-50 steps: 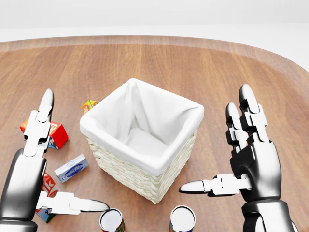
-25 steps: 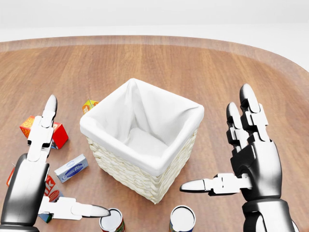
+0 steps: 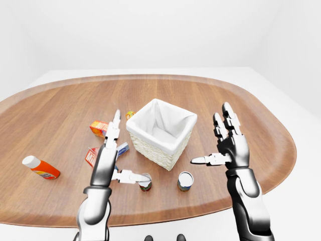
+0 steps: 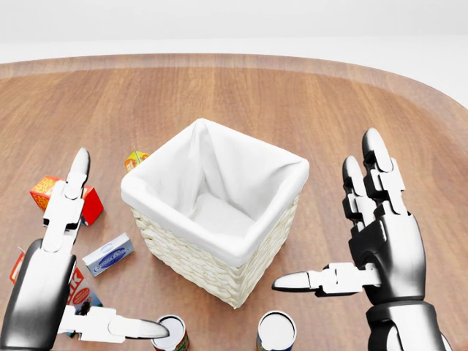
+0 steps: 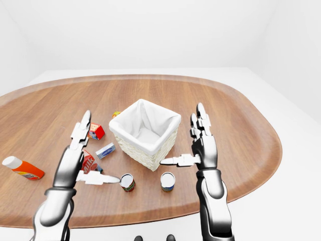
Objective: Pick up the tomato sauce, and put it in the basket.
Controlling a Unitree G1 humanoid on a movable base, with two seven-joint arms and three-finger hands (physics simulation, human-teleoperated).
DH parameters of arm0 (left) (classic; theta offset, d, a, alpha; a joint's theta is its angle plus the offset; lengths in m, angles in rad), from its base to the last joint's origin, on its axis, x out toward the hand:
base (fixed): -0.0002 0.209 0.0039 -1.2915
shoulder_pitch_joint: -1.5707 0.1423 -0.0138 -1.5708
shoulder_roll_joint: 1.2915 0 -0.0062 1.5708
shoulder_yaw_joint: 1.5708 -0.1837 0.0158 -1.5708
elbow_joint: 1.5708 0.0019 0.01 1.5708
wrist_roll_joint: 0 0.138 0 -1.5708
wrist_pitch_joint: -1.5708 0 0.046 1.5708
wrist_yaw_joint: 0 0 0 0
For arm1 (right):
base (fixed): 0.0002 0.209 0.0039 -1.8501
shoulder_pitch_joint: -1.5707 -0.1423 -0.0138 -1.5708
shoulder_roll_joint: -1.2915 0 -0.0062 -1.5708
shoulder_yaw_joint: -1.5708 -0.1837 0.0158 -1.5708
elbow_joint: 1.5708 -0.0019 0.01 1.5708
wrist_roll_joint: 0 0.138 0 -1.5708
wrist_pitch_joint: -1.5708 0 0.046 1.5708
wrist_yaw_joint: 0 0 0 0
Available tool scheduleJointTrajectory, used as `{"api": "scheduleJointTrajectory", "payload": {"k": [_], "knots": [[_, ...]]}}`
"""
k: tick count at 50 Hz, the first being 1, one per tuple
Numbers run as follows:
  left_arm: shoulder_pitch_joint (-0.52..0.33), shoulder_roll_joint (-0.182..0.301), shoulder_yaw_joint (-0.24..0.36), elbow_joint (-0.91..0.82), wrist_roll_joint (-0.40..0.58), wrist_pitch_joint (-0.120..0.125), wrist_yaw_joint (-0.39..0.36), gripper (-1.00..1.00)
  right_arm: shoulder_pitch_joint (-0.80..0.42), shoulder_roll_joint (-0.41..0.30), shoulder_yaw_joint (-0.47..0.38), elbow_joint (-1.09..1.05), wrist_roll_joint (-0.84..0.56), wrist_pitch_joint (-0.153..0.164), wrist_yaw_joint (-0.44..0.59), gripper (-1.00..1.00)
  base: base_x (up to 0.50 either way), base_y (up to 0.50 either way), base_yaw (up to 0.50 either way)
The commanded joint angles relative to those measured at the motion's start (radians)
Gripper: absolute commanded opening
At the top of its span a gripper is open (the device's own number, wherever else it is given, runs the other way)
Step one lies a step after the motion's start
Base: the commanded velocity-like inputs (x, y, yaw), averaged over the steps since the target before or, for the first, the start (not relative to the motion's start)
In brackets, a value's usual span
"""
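Change: left hand (image 4: 55, 289) has dropped lower and shifted slightly right in the head view since the earlier frames; its thumb tip now overlaps the rim of the red-labelled can (image 4: 170, 334). Right hand (image 4: 376, 234) is nearly where it was.
Left hand: fingers spread open, long fingers pointing toward the top of the view, thumb stretched out to the right; grips nothing.
Right hand: fingers open and upright, thumb pointing left toward the basket (image 4: 213, 208); holds nothing.
Basket: wicker with white cloth lining, in the middle of the wooden table (image 3: 65, 100), nothing visible inside.
Cans: the red-labelled one, likely the tomato sauce, stands upright below the basket's lower left corner; a blue-labelled can (image 4: 276, 332) stands upright to its right, apart from it.
Left of basket: red box (image 4: 89, 203), small yellow box (image 4: 135, 159), blue-and-white packet (image 4: 108, 254), a red carton (image 5: 88, 161) partly behind the left arm.
Far left: orange bottle (image 3: 41, 168) with white cap, lying on its side.
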Motion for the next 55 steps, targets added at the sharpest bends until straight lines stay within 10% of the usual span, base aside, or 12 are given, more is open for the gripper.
{"api": "scheduleJointTrajectory", "payload": {"k": [1, 55], "knots": [[0.017, 0.000, -0.011, -0.011, 0.002, 0.000, 0.000, 1.00, 0.002, 0.001, 0.001, -0.001, -0.001, 0.000, 0.000, 1.00, 0.00, 0.00, 0.00], [0.071, 0.008, -0.042, -0.032, 0.020, 0.000, -0.011, 1.00, 0.000, 0.000, 0.000, 0.010, 0.000, 0.000, -0.001, 1.00, 0.00, 0.00, 0.00]]}}
